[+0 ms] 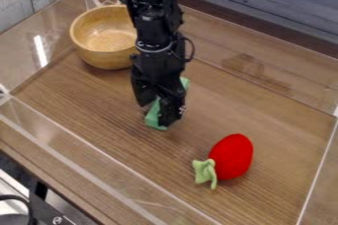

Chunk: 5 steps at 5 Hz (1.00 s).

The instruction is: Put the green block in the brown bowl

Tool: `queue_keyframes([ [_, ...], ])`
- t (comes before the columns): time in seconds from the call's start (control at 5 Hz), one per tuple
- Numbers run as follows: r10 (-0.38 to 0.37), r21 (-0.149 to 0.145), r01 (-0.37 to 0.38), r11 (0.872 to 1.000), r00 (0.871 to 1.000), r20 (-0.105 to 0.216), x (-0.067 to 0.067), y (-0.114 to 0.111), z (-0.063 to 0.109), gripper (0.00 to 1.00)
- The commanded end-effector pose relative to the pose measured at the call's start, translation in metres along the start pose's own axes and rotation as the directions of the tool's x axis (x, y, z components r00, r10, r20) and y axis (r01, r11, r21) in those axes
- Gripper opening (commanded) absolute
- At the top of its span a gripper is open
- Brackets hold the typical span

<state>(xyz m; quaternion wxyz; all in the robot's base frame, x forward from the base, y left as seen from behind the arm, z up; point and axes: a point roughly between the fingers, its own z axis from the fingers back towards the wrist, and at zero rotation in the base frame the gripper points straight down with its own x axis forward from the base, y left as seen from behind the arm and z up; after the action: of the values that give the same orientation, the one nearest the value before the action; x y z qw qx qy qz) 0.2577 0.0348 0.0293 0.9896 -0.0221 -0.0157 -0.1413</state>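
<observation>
Directly beneath the black robot gripper (160, 110) lies the flat, elongated light-green rectangular block (164, 113), resting on the wood-grain tabletop (264, 111) near the middle of the clear-walled work area. Most of the block is hidden by the gripper; only a green sliver at the upper right by the finger bodies and a green end at the lower left below the fingertips can be seen. From these two visible ends, the long axis is judged to run diagonally, from upper right to lower left in the camera view, with the jaws set across it. The jaws are spread wide, as wide as they appear to go, and nothing is gripped; whether the fingertips touch the block cannot be told.

The arm is posed nearly vertical, the gripper pointing straight down and held low, just above the table surface. The round light-brown wooden bowl (82, 49) stands up and to the left of the gripper, near but clearly apart, and is seen empty. A red strawberry-like toy with a green stem (227, 159) lies to the lower right, well clear of the jaws. Closing on the block is judged to be the step in hand.
</observation>
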Motion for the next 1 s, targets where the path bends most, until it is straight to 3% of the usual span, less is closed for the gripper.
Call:
queue_keyframes([
  [0.0, 0.002, 0.019, -0.003, 1.0, 0.998, 0.056, 0.0054, 0.0022, 0.0158, 1.0],
  [0.6, 0.002, 0.011, -0.003, 1.0, 0.997, 0.074, 0.0053, 0.0026, 0.0207, 1.0],
  [0.8, 0.01, 0.01, -0.011, 1.0, 0.998, 0.066, 0.0067, 0.0036, 0.0156, 0.0],
])
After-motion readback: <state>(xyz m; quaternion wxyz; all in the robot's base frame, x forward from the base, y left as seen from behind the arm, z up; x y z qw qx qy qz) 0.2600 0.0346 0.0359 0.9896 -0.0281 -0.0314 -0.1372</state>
